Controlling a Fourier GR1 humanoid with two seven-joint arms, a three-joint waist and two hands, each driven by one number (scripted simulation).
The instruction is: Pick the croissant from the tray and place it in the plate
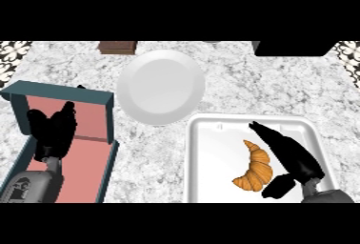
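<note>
A golden-brown croissant (256, 167) lies in the white tray (211, 157) at the lower right of the counter. My right hand (292, 155) hovers over the tray just right of the croissant, fingers stretched toward the far side and thumb low near the pastry's near end; it is open and holds nothing. The white plate (161, 86) sits beyond the tray, up and to the left. My left hand (51, 131) rests open at the left, over a teal box.
A teal box (63, 95) with a pink inside stands at the left under my left forearm. A small brown block (117, 47) sits at the far edge, and a black object (292, 47) fills the far right corner.
</note>
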